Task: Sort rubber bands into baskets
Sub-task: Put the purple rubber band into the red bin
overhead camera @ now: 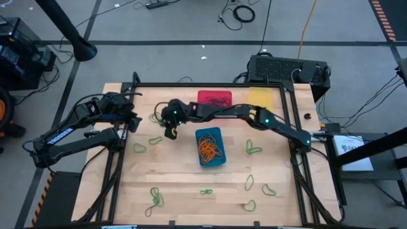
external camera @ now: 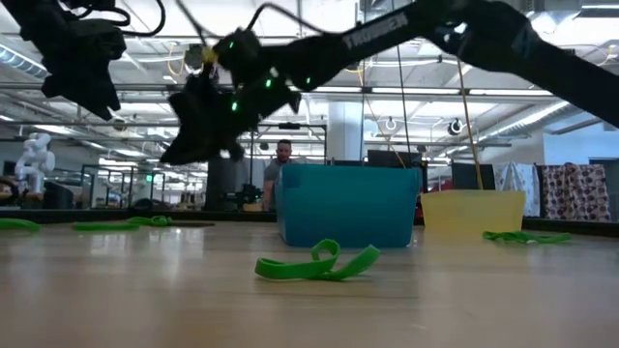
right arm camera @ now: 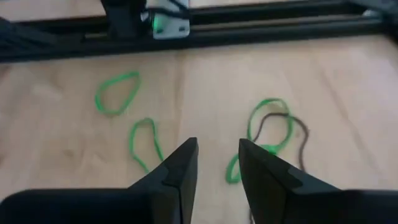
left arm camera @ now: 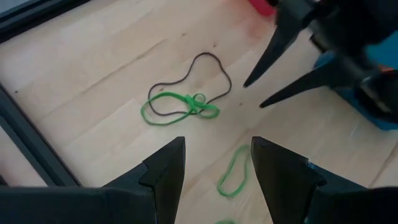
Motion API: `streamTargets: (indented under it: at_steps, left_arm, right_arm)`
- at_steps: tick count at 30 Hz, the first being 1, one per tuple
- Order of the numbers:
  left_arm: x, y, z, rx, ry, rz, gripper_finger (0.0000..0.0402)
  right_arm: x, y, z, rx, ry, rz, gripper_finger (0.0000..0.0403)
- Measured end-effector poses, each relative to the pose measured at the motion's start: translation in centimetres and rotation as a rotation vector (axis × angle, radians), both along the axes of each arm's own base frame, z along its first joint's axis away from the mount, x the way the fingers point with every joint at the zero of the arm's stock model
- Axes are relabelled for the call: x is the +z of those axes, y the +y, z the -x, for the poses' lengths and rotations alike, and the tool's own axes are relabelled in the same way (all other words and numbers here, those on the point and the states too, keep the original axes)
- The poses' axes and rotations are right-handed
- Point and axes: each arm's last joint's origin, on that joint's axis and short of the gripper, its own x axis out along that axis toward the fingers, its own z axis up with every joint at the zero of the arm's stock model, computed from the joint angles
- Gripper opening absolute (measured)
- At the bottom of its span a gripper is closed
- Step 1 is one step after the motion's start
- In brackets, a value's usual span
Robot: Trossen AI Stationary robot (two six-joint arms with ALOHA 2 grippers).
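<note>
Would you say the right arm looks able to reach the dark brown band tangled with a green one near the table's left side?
Probably yes. The right gripper hangs open near the dark brown band, with only bare wood between them. The left gripper hovers close by, open, so the arms might crowd each other.

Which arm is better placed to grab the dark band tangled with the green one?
Probably the right: its open gripper hangs beside the dark band and tangled green band. The left gripper, also open, sits farther back by the frame.
</note>
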Motion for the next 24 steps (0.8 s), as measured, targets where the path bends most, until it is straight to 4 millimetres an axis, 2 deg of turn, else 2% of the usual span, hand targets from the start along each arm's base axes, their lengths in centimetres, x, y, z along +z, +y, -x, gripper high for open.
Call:
streamTargets:
  at_steps: [6,9,14,19,24]
  left_arm:
    - [-0.2,-0.1,0.2,-0.018,0.030,0.005,0.0191]
    - [-0.2,-0.2,0.2,-0.019,0.037,0.010,0.0191]
    - [-0.8,-0.1,0.2,-0.018,0.054,0.022,0.0191]
    - [-1.7,-0.1,0.1,-0.017,0.076,0.047,0.0191]
    - [-2.2,-0.1,0.0,-0.018,0.072,0.069,0.0191]
  right_arm:
    - [-4.5,-0.6,-0.3,-0.032,0.085,-0.051,0.0110]
    - [-5.8,-1.1,-0.2,-0.059,0.120,-0.080,0.0110]
    - [-7.2,-1.8,0.0,-0.078,0.156,-0.091,0.0109]
    - [-7.8,-1.8,0.5,-0.151,0.240,-0.054,0.0109]
    - [-8.0,-1.8,0.9,-0.151,0.293,-0.054,0.0103]
